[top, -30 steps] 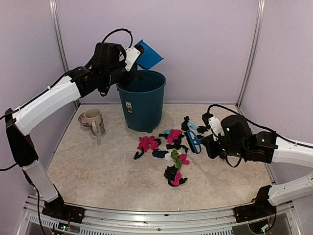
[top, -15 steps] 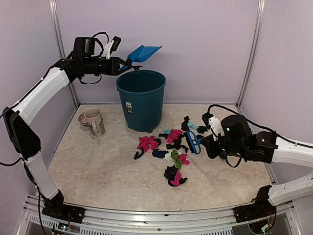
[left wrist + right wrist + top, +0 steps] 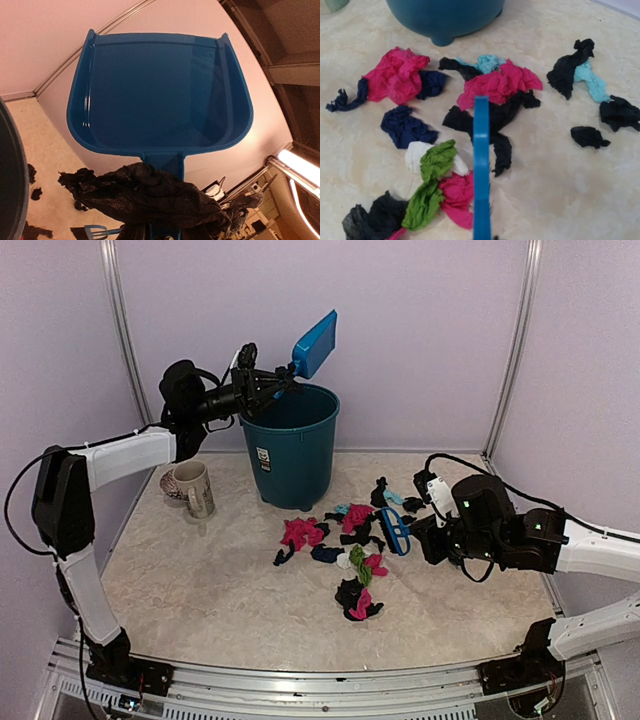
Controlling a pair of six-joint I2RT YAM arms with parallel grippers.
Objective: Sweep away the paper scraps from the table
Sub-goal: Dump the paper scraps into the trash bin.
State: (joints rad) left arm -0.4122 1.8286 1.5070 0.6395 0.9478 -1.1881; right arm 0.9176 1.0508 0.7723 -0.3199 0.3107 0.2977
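The paper scraps [image 3: 345, 545] lie in a loose cluster on the counter [image 3: 200, 590], in front of and to the right of the teal bin [image 3: 290, 445]. They are pink, black, dark blue, light teal, white and green. A few black and teal bits sit apart on the far right of the pile.

The right gripper [image 3: 412, 528] is low over the counter, just beside the right edge of the cluster, and is clamped on a blue brush [image 3: 397, 530]. The brush head is in the air above the scraps. In the right wrist view it shows edge-on as a thin blue strip [image 3: 481, 165], with the pile spread behind it.

The left gripper [image 3: 272, 382] is well apart from the scraps, raised above the bin's rim. It is closed on the handle of a blue dustpan [image 3: 315, 343], which is tipped steeply upward. The pan's scoop [image 3: 160, 95] looks bare (a black crumpled wad [image 3: 145, 192] sits across its handle). A mug [image 3: 193, 487] stands left of the bin.
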